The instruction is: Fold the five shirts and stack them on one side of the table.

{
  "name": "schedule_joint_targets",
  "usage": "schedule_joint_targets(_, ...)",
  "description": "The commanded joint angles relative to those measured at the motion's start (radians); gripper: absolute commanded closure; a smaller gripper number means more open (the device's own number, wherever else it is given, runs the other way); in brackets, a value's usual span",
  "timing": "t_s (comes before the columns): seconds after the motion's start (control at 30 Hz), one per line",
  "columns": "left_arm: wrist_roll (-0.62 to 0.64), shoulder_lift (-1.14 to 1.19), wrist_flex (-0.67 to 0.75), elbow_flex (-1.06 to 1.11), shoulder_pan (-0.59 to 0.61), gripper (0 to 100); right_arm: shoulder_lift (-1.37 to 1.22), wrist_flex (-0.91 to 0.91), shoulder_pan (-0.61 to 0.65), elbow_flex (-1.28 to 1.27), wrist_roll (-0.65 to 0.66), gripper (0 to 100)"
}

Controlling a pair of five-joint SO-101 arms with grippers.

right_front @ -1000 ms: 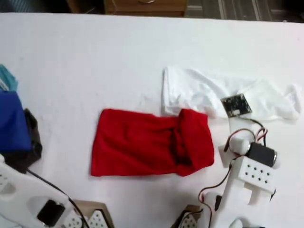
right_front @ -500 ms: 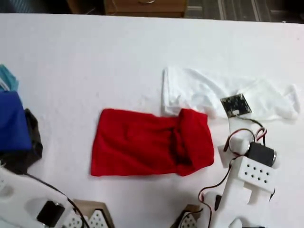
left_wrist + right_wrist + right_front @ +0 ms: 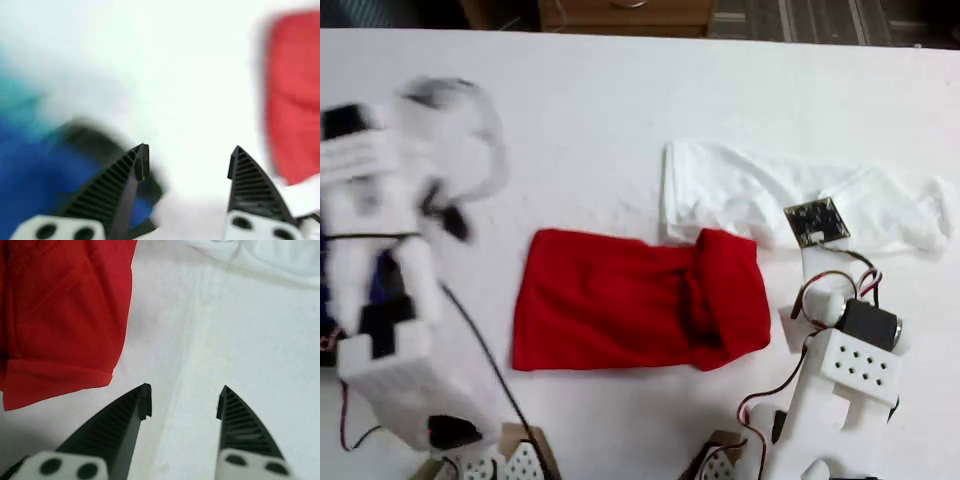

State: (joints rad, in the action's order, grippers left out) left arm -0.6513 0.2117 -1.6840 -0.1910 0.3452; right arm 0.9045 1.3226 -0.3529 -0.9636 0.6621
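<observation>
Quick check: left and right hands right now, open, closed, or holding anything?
Left hand: open, holding nothing.
Right hand: open, holding nothing, over the table beside the red shirt.

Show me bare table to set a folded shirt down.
Free: the far strip of white table beyond the crumpled white shirt and folded red shirt, and the near strip in front of it. Crowded: left side, left gripper by the blue shirt.
</observation>
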Motion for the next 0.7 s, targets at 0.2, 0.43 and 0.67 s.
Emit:
schedule_joint_targets(0.2, 0.138, -0.106, 0.431, 0.532, -0.33, 73, -0.004, -0.004, -0.007, 0.003, 0.002, 78.7)
schedule_joint_targets(0.43, 0.227, 0.043, 0.457, 0.581, -0.448, 69, 0.002, -0.005, -0.007, 0.003, 0.002, 78.7)
schedule_joint_targets(0.67, 0.338, 0.339, 0.173, 0.216, -0.456, 90, 0.002, -0.005, -0.008, 0.003, 0.002, 78.7)
